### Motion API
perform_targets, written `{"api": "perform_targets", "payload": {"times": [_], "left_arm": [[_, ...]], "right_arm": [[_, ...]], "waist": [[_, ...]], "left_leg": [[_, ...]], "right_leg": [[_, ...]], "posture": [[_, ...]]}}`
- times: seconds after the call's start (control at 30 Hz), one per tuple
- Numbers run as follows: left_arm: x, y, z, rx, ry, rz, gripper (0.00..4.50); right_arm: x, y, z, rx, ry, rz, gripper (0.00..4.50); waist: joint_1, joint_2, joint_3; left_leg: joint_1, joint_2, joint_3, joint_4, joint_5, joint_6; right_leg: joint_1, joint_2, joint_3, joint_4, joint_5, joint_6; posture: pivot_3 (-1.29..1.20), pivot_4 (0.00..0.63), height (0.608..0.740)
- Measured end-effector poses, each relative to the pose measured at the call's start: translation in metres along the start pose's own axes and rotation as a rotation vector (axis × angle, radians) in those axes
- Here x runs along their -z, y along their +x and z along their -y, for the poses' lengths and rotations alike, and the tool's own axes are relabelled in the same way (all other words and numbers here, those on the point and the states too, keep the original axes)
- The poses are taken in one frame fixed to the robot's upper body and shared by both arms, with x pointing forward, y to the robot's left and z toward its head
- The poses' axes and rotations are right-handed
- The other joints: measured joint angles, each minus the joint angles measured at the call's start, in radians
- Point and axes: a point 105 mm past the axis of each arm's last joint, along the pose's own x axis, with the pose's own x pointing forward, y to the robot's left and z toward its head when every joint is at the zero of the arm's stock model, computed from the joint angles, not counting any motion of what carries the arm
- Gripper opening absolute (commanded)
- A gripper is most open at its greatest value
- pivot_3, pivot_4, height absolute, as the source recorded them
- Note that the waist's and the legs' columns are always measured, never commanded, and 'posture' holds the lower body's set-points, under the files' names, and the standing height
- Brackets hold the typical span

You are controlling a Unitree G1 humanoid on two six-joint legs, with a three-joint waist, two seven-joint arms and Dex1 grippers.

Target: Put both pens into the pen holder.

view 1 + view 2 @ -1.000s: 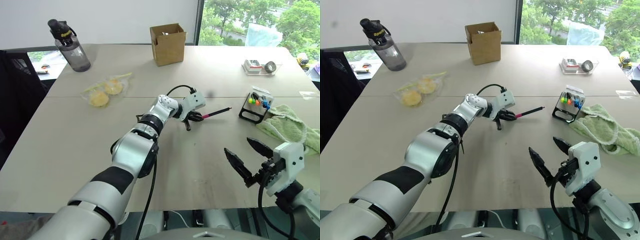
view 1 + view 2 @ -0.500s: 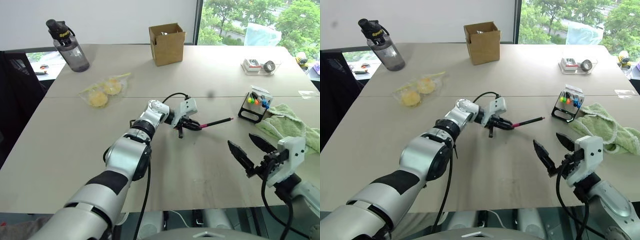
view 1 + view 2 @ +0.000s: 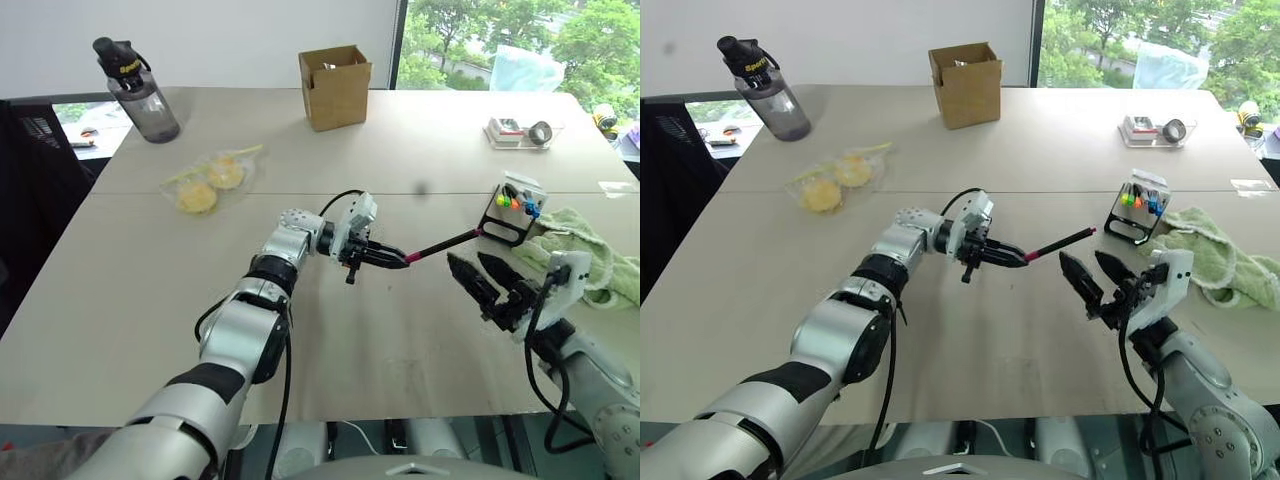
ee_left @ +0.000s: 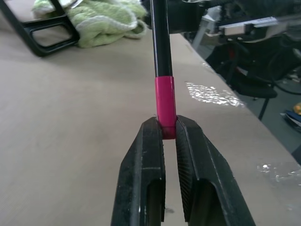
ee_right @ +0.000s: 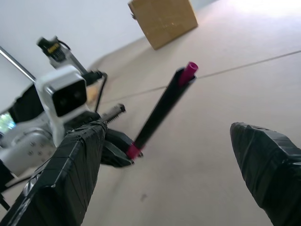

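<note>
My left gripper (image 3: 400,258) is shut on the pink end of a thin black pen (image 3: 441,245), held above the table. The left wrist view shows both fingers (image 4: 146,165) clamping that pink band, with the pen (image 4: 161,42) running straight out from them. The barrel points right, and its far pink tip is close to the pen holder (image 3: 497,226), a small black rack with coloured markers. My right gripper (image 3: 468,262) is open just below and beside the pen's far end, not touching it. In the right wrist view the pen (image 5: 162,108) lies between its spread fingers.
A green towel (image 3: 585,250) lies right of the pen holder. At the back stand a cardboard box (image 3: 335,88), a dark water bottle (image 3: 140,95) and a clear tray with tape rolls (image 3: 520,132). A bag of yellow items (image 3: 210,182) lies to the left.
My left gripper pulled back towards me and swung, so the pen now points right at the other gripper. The right gripper came forward and rolled, closing in on the pen's far tip.
</note>
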Motion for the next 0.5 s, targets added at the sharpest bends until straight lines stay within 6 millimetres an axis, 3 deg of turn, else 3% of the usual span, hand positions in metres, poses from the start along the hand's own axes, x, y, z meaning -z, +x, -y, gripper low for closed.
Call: {"api": "perform_targets", "payload": {"times": [0.17,0.3,0.4,0.43,0.5], "left_arm": [[-0.0046,0.0025,0.0072,0.040,-0.003,0.010,0.10],[-0.0074,0.0043,0.0086,0.052,0.000,0.018,0.00],[-0.0061,0.0069,0.0097,0.064,-0.004,0.012,0.00],[-0.0061,0.0071,0.0098,0.064,-0.004,0.012,0.00],[-0.0058,0.0077,0.0105,0.071,-0.005,0.011,0.00]], "right_arm": [[-0.0108,0.0080,-0.0094,-0.066,0.051,0.034,4.50],[-0.0103,0.0090,-0.0060,-0.063,0.058,0.019,3.27],[-0.0118,0.0100,-0.0071,-0.073,0.054,0.019,1.84],[-0.0118,0.0101,-0.0071,-0.073,0.054,0.019,1.84],[-0.0118,0.0101,-0.0070,-0.073,0.054,0.020,0.91]], "waist": [[0.001,0.000,0.000],[0.002,0.000,0.000],[0.002,0.000,0.000],[0.002,0.000,0.000],[0.002,0.000,0.000]], "left_leg": [[0.000,0.000,0.000,0.000,0.000,0.000],[-0.001,-0.001,0.000,0.000,0.000,0.000],[0.000,-0.001,0.000,0.000,0.000,0.000],[0.000,-0.001,0.000,0.000,0.000,0.000],[0.000,-0.001,0.000,0.000,0.000,0.000]], "right_leg": [[0.000,0.000,0.000,0.000,0.000,0.000],[0.000,0.000,0.000,-0.001,0.000,0.000],[0.000,0.000,0.000,-0.001,0.000,0.000],[0.000,0.000,0.000,-0.001,0.000,0.000],[0.000,0.000,0.000,-0.001,0.000,0.000]], "posture": [[0.00,0.150,0.736],[0.00,0.150,0.736],[0.00,0.150,0.736],[0.00,0.150,0.736],[0.00,0.150,0.736]]}}
